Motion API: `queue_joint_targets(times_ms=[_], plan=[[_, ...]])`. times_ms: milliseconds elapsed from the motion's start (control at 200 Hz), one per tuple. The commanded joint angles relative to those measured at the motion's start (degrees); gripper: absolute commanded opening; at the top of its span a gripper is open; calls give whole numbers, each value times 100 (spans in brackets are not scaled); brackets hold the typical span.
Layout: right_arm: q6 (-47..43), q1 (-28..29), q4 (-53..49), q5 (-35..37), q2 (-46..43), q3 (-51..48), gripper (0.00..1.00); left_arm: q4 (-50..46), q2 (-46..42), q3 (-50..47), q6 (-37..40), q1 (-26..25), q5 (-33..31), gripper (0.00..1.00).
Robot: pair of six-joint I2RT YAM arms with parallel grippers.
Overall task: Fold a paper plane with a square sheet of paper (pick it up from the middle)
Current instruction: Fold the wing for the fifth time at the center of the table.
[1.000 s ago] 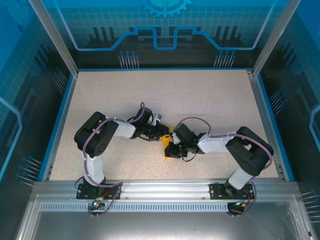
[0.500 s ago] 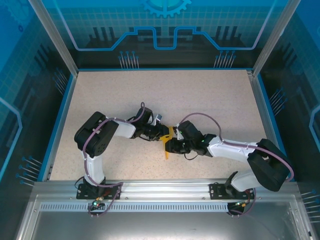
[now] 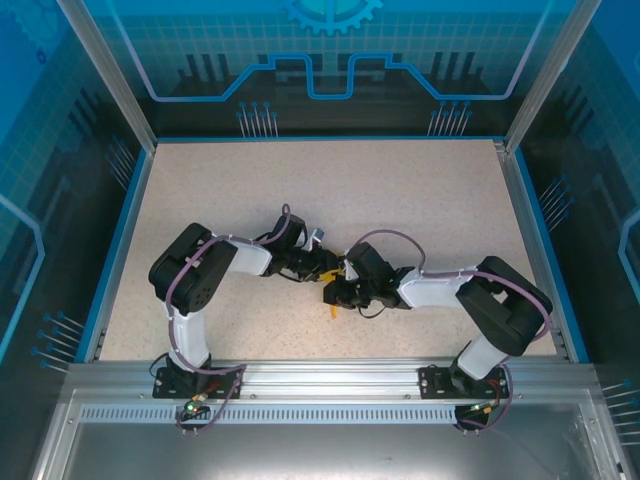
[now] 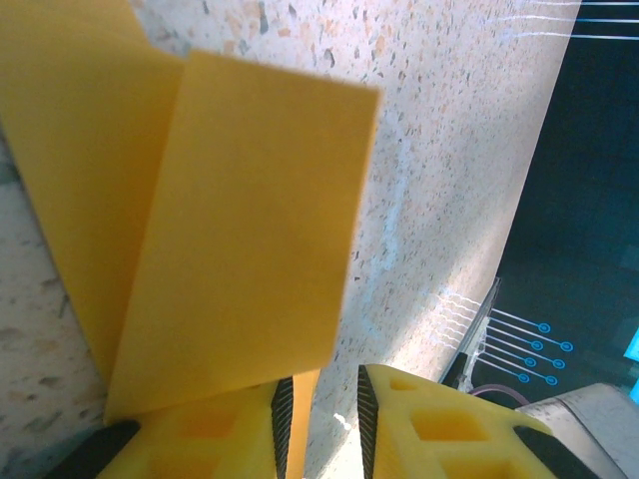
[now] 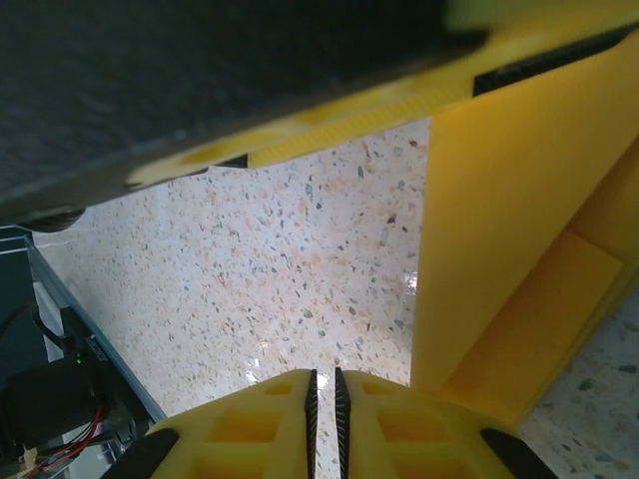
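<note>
The paper [image 4: 230, 220], folded into layers, stands raised off the worktop [image 4: 449, 150] near its middle, where both arms meet. Its edge is seen between the left fingers [image 4: 419, 429], which stand narrowly apart; whether it is clamped cannot be told. The right fingers [image 5: 389, 424] are almost closed on nothing, with the paper just beside them. Its long axis is judged to run near to far.

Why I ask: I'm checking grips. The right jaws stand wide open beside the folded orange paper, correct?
Not quite. In the right wrist view the right jaws are almost closed, only a thin slit between them, beside the folded orange paper.
</note>
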Motion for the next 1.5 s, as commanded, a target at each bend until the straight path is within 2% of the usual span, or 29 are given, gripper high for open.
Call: queue_joint_targets(times_ms=[0,330,475,745,935,1255,1491], plan=[[-40,-91,-129,-116,160,-20,16,-536,244,25,140,-37,-129,27],[51,-35,-119,-285,77,-627,17,-629,275,61,187,-27,-159,27],[16,44,-193,-390,143,-579,17,-637,308,69,170,-28,-148,27],[-74,58,-337,-463,-387,-238,17,-637,314,27,159,-25,-141,27],[-82,66,-462,-480,-43,-5,17,-626,314,34,142,-30,-141,27],[226,484,-263,-470,99,-560,17,-708,341,120,164,-30,-133,27],[390,455,-137,-478,121,-824,15,-711,385,114,131,-24,-150,27]])
